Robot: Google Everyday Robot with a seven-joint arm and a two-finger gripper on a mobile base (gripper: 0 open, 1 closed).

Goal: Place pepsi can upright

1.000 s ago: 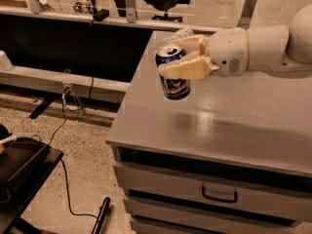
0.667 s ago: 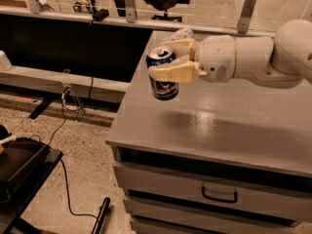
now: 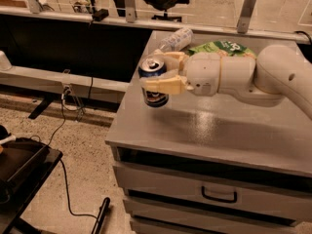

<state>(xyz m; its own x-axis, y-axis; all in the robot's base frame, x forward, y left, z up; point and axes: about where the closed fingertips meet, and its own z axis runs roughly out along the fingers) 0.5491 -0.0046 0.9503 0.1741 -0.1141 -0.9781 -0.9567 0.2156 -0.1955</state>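
Observation:
The pepsi can [image 3: 153, 83] is dark blue with a silver top and a round logo. It stands upright in my gripper [image 3: 161, 71], whose cream fingers [image 3: 165, 85] are shut on its sides. The can is over the left part of the grey cabinet top [image 3: 204, 130], at or just above the surface; I cannot tell if it touches. My white arm reaches in from the right.
A clear plastic bottle [image 3: 176, 38] lies at the back of the cabinet top, and a green snack bag [image 3: 222, 48] lies behind my arm. The cabinet's left edge is close to the can. Drawers [image 3: 219, 194] face front. A black table [image 3: 19, 162] and cables on the floor are at left.
My gripper has moved left and a little down with the can, which stays upright.

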